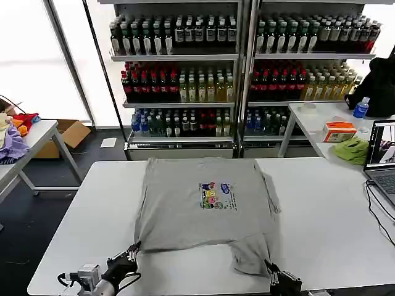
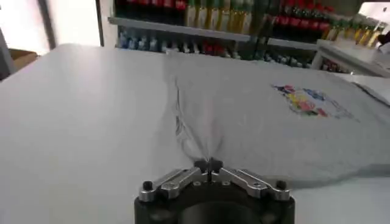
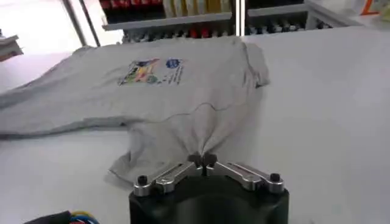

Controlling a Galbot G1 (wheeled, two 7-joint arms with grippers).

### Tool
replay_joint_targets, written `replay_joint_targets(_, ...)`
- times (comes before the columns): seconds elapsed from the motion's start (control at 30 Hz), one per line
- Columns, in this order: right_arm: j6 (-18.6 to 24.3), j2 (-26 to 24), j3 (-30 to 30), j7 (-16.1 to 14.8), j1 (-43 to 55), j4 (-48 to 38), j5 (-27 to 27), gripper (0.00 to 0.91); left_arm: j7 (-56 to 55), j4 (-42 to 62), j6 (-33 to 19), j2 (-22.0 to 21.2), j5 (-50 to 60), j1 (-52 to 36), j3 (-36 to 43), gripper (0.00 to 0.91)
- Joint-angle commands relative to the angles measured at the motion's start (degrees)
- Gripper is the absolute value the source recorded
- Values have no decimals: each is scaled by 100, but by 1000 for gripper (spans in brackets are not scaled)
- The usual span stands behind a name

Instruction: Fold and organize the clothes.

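Observation:
A light grey short-sleeved shirt (image 1: 197, 209) with a small multicoloured chest print (image 1: 217, 195) lies spread on the white table (image 1: 321, 209), collar end toward the shelves. My left gripper (image 1: 134, 248) is shut on the shirt's near left corner; the cloth (image 2: 256, 122) puckers into its closed tips (image 2: 208, 164). My right gripper (image 1: 269, 266) is shut on the near right corner, where the fabric (image 3: 183, 103) bunches and hangs toward the tips (image 3: 202, 161). The print (image 3: 149, 70) faces up.
Shelves of bottles (image 1: 185, 80) stand behind the table. A side table at right holds a lime-green cloth (image 1: 352, 150), an orange box (image 1: 339, 131) and a laptop (image 1: 381, 154). Coloured garments (image 1: 12, 139) lie on a table at left.

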Motion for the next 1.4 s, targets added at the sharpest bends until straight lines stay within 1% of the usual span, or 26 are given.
replay_joint_targets(0.03,14,-45,6,-83,-548,362,-34,0,73,-748,14,-4,197,1106,-445,20)
replay_joint_targets(0.17,82,-43,35,-220,-542,513,-16,0,123,-866,19,-11,201,1279,-541,20)
replay_joint_targets(0.37,353,2,90,-181,-106,392,84,0,153,-803,18,164,151,1035,-513,20)
replay_joint_targets(0.53,298,20,59,-74,473,279,282,0,175,-622,10,530,-217,595,-523,20)
replay_joint_targets(0.57,303,33,29,-51,782,202,322,0,180,-559,6,618,-287,400,-517,20)
replay_joint_targets(0.7,221,68,-53,60,1405,20,364,0,171,-367,6,854,-695,18,-470,20)
replay_joint_targets(1.0,219,73,-61,192,2161,-315,573,0,139,96,11,1432,-1421,-719,-326,20)
replay_joint_targets(1.03,224,72,-60,207,2249,-381,593,0,141,188,13,1494,-1575,-907,-279,20)
replay_joint_targets(1.17,214,99,-111,279,2656,-667,583,0,165,508,15,1585,-1690,-1330,-92,20)
replay_joint_targets(1.4,131,118,-286,357,3563,-1323,580,0,146,1195,13,1600,-2060,-2081,125,20)
